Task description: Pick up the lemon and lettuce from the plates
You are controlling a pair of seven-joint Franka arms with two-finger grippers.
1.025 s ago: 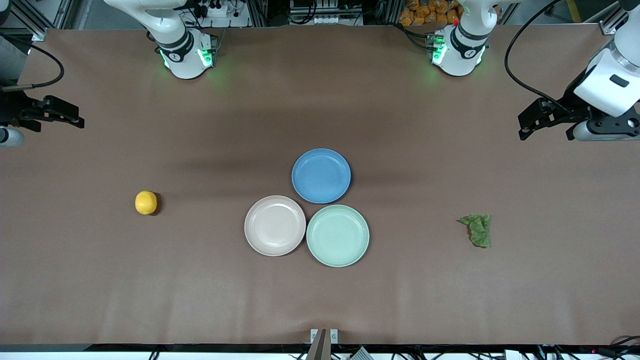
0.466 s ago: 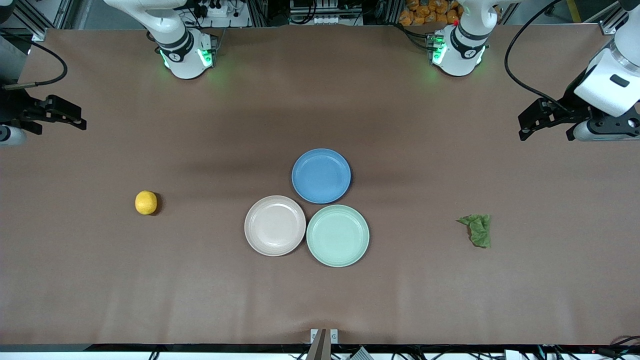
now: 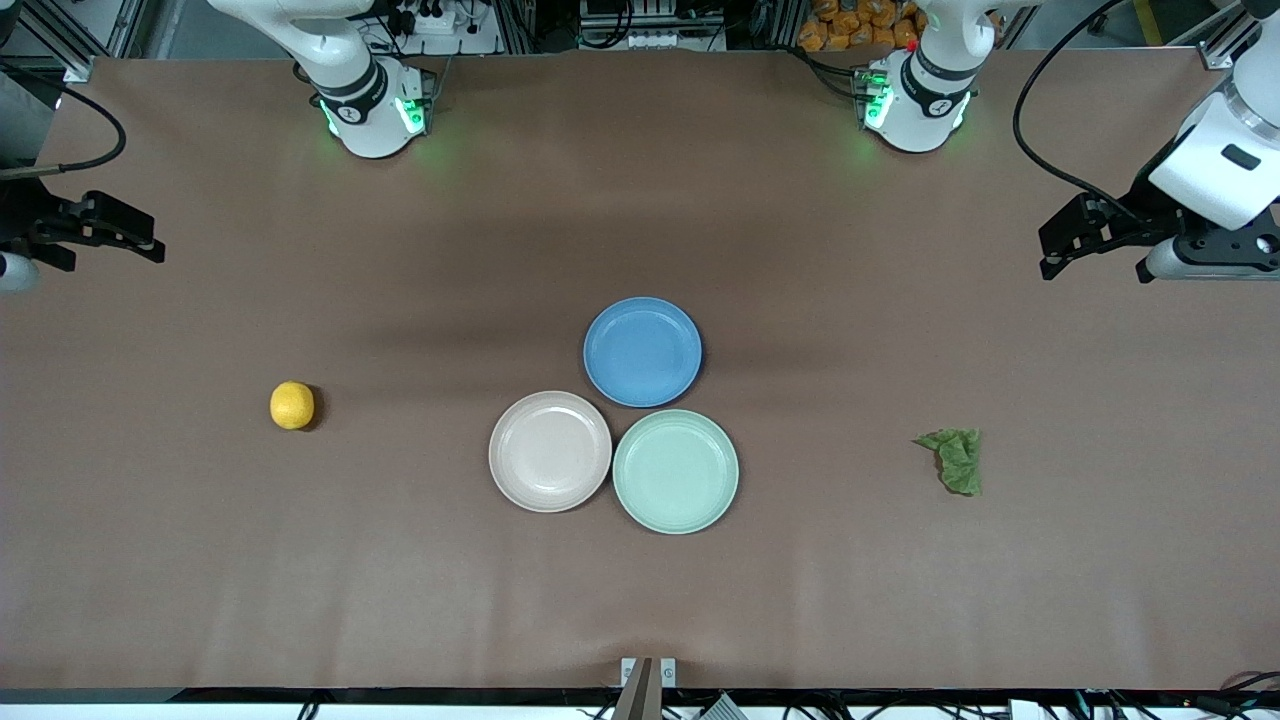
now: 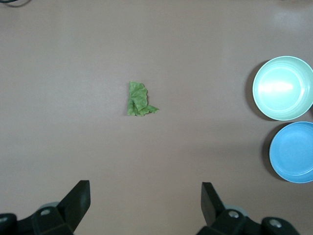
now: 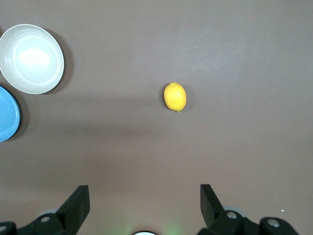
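The small oval bright-yellow lemon (image 3: 292,405) and the wrinkly dull-green lettuce leaf (image 3: 955,460) lie on the brown table (image 3: 640,600), well apart from the beige-pink plate (image 3: 550,451) and mint-green plate (image 3: 676,471). Left hand (image 3: 1092,232) and right hand (image 3: 110,228) hover released at opposite table ends.

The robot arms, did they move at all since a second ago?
Barely. The right end effector shifted slightly toward the table's edge, and the left end effector drifted a touch too; both are open and empty. The lemon, lettuce and plates stayed put.
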